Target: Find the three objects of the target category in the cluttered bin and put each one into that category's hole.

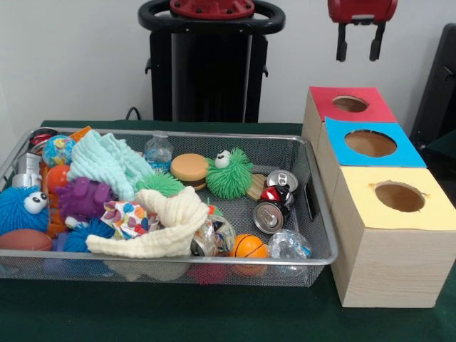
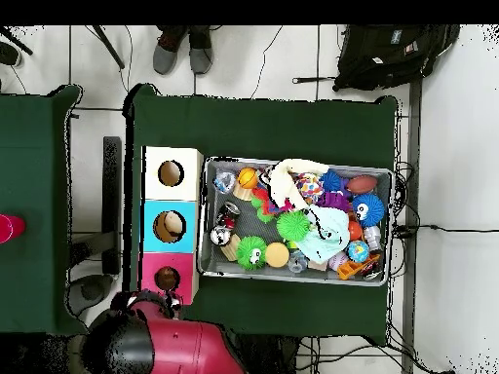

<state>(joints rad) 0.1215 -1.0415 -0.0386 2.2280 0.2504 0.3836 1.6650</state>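
The green bench is topped by a wire bin crowded with toys, cloths and cans. Beside it, three wooden boxes are lined up, with a yellow hole, a blue hole and a red hole. The hand is held high above the red hole, fingers spread apart and empty.

The arm is cut off by the front view's top edge, leaving only the gripper showing. A cream cloth covers toys in the wire bin. From overhead, a person's shoes show at the top edge, the rest out of frame.
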